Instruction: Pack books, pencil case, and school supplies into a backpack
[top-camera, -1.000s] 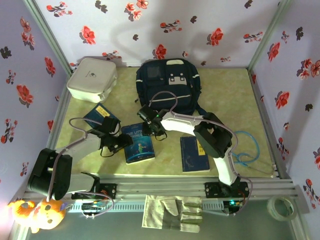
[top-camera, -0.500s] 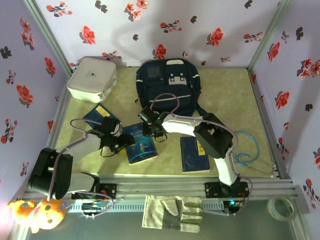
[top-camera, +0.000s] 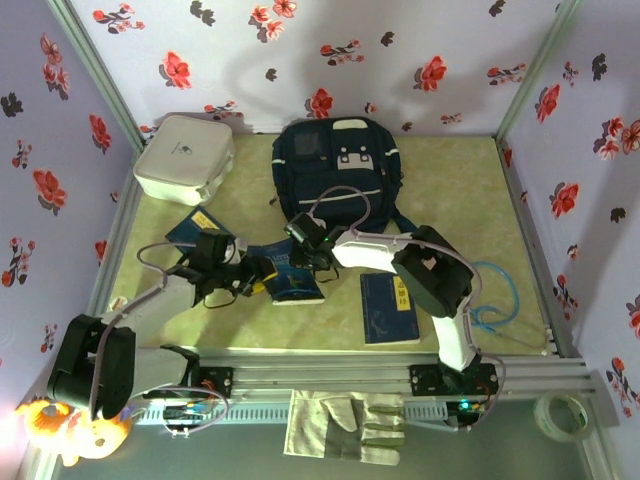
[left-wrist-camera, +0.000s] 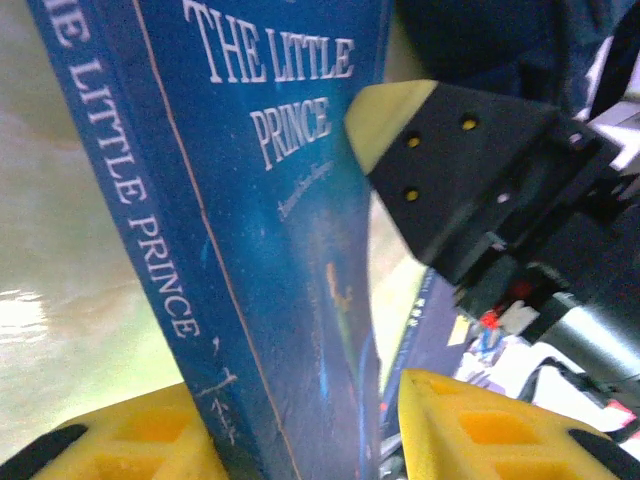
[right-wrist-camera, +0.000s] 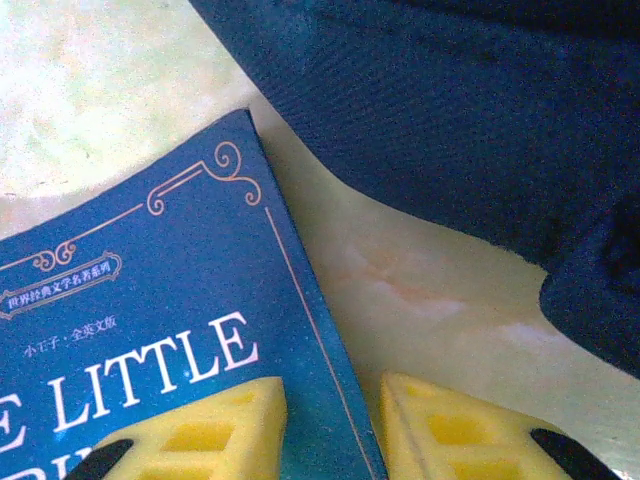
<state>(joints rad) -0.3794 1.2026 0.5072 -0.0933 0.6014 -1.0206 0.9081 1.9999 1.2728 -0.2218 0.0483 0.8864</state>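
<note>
Both tools (top-camera: 258, 276) (top-camera: 312, 260) meet at one book (top-camera: 292, 278) (blue); backpack (top-camera: 338, 170) beyond

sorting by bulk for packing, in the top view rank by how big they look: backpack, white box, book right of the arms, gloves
1. backpack, clearly largest
2. white box
3. gloves, though nearer the camera, so unsure against the box
4. book right of the arms, smallest
</note>
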